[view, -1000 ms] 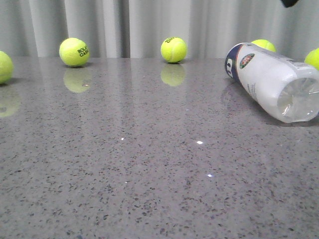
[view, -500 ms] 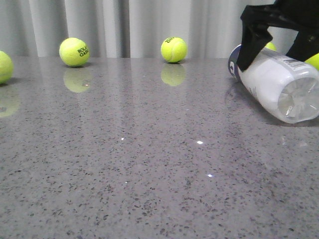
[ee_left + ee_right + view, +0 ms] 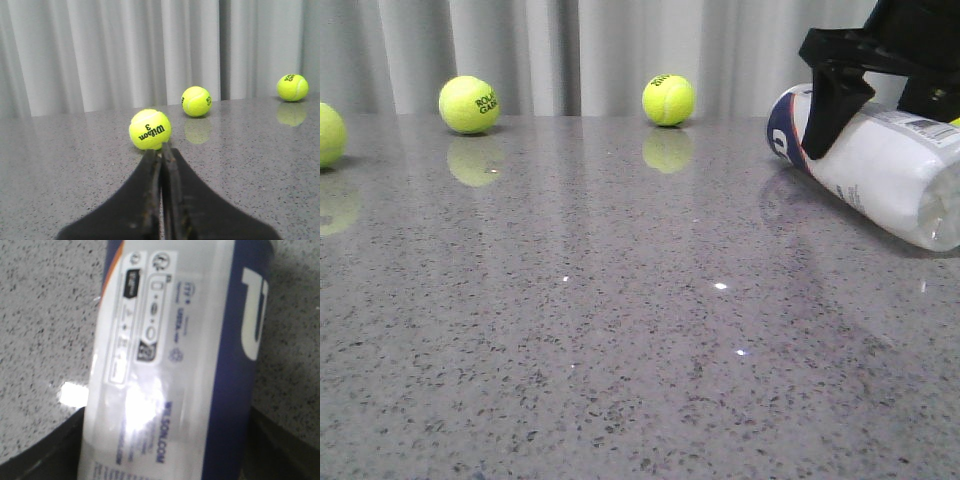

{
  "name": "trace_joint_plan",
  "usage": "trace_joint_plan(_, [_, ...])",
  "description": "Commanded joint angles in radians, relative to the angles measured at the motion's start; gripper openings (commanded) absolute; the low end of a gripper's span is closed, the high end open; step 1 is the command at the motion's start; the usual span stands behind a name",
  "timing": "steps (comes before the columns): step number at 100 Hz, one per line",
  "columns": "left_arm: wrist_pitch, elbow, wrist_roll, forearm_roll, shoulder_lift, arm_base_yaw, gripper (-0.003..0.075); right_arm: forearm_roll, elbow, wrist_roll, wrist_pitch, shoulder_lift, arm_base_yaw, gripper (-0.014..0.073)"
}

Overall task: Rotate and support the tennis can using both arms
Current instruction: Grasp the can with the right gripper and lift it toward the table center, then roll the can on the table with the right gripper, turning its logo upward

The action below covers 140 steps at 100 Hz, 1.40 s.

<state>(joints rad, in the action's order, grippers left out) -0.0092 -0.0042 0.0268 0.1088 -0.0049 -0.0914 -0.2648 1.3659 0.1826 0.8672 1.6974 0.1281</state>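
A: Where was the can (image 3: 880, 170)?

B: It lay on its side at the right of the table (image 3: 620, 330), its navy end pointing toward the curtain (image 3: 620, 50) and its other end running off the right edge of the front view. From the right wrist the can (image 3: 175, 365) filled most of the picture, white with a printed label and a navy band bearing part of a white letter.

A: And the right gripper (image 3: 880, 95)?

B: It sat over the can near the navy end. One black finger (image 3: 830, 110) came down the side of the can facing the middle of the table, and the other was on the far side, mostly cut off by the picture edge. From the wrist, dark fingers (image 3: 40, 455) showed on either side of the can, spread as wide as it. Whether they were pressing on it or only straddling it, I could not tell.

A: The left gripper (image 3: 161, 152)?

B: Its two fingers were pressed together with nothing between them, low over the table. Just past the tips sat a ball (image 3: 150, 129) printed "Wilson 3". I could not tell whether the tips touched it.

A: Other balls?

B: Two more from that wrist, one (image 3: 196, 101) nearer the curtain and one (image 3: 292, 87) far off to the side. The front view showed three: one (image 3: 330, 133) at the left edge, one (image 3: 468, 104) with dark print, and one (image 3: 668, 99) by the curtain near the middle
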Motion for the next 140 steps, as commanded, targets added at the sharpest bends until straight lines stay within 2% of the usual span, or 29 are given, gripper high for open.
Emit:
trace_joint_plan(1, [-0.082,0.048,0.010,-0.001,-0.037,0.004,-0.0021,-0.007,0.094,0.042,0.041,-0.047,0.010,0.0205])
trace_joint_plan(21, [-0.082,0.048,0.010,-0.001,-0.037,0.004,-0.0021,-0.007,0.279,0.250,0.181,-0.047,0.098,0.0205])
trace_joint_plan(36, [-0.082,0.048,0.010,-0.001,-0.037,0.004,-0.0021,0.007,0.370,0.517,0.253,-0.044,0.202,0.0205])
trace_joint_plan(54, [-0.082,0.048,0.010,-0.001,-0.037,0.004,-0.0021,0.051,0.377,0.844,0.216,-0.036,0.318,0.0205])
trace_joint_plan(68, [-0.082,0.048,0.010,-0.001,-0.037,0.004,-0.0021,0.066,0.377,0.997,0.162,-0.001,0.370,0.0205])
trace_joint_plan(79, [-0.082,0.048,0.010,-0.001,-0.037,0.004,-0.0021,0.067,0.377,1.045,0.149,0.047,0.385,0.0205])
trace_joint_plan(124, [-0.082,0.048,0.010,-0.001,-0.037,0.004,-0.0021,0.067,0.377,1.045,0.154,0.171,0.389,0.0209])
trace_joint_plan(131, [-0.082,0.048,0.010,-0.001,-0.037,0.004,-0.0021,0.067,0.377,1.045,0.159,0.173,0.389,0.0237])
trace_joint_plan(140, [-0.082,0.048,0.010,-0.001,-0.037,0.004,-0.0021,0.067,0.377,1.045,0.169,0.175,0.389,0.0344])
